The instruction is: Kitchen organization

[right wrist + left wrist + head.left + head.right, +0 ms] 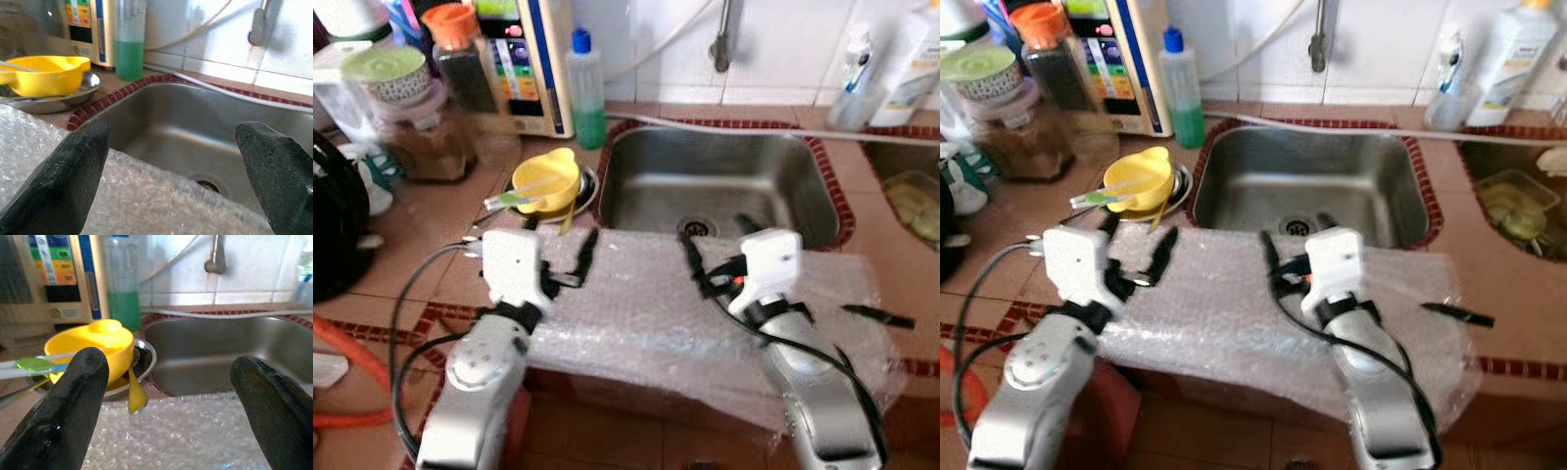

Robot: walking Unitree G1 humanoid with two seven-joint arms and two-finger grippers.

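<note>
A sheet of bubble wrap [656, 304] lies over the counter edge in front of the steel sink [636, 181]. My left gripper [563, 245] hovers open just above the wrap's left part, its fingers [73, 406] pointing at a yellow bowl [546, 181]. The bowl sits in a shallow metal dish [146, 357] with a green-tipped utensil [509, 200] across it. My right gripper [718, 240] is open over the wrap's far edge, facing the sink basin [195, 142]. Nothing is between either pair of fingers.
A green soap bottle [585, 88] and a microwave oven [533, 64] stand behind the bowl. Jars [411, 117] crowd the left counter. Bottles [911, 59] stand at the back right. A thin black item [879, 315] lies on the wrap's right end. A second basin [911, 201] is at far right.
</note>
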